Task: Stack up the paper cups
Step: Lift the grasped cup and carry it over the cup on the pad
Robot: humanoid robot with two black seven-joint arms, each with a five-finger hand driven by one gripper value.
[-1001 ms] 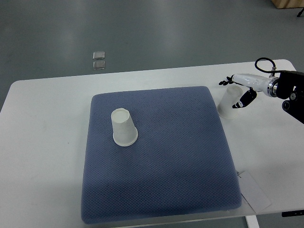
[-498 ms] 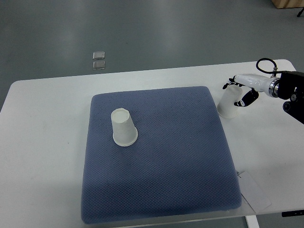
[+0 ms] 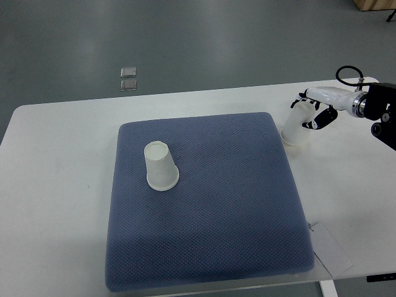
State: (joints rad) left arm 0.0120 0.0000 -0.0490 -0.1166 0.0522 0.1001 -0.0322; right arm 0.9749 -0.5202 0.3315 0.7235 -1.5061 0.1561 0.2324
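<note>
You have one white paper cup (image 3: 161, 166) standing upside down on the blue mat's left half, and a second white cup (image 3: 297, 127) inverted, tilted, just off the mat's right edge.

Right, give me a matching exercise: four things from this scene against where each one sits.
Things:
1. cup on the mat
2. cup in the right hand
3. blue mat
4. paper slip

Places:
A. middle of the white table
B. near right corner of the table
C. just off the mat's far right corner
D. upside down, left part of the mat

Pairs: 1-D, 2-C, 3-A, 4-B
</note>
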